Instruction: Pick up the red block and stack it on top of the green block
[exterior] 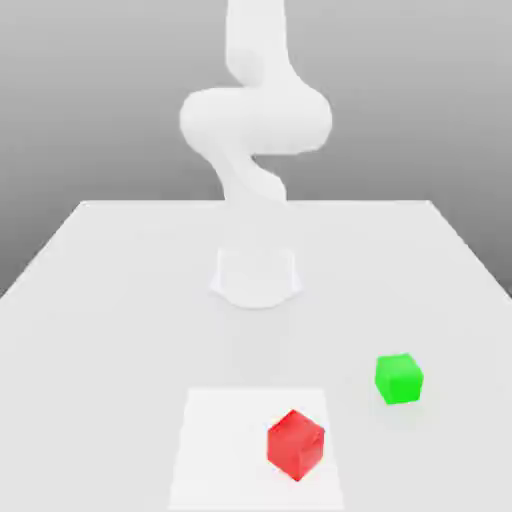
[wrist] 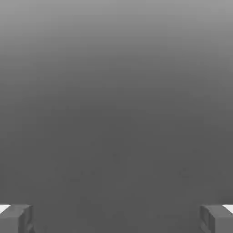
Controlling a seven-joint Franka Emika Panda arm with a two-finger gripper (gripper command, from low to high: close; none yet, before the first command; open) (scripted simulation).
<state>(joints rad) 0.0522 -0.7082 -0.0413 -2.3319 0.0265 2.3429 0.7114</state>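
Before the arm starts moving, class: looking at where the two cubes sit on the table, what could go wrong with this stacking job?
1. The red block sits turned corner-forward in the exterior view, so fingers not aligned with its faces might pinch corners and twist or slip it.
2. The green block is a small target; an off-centre placement could tip the red block off.
3. The blocks lie fairly close, so a careless approach might knock the green block.

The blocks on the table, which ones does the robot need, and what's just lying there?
Needed for the job:
- red block
- green block
- pincer, fingers wide apart, holding nothing

Just there:
- white table
- paler square patch under the red block
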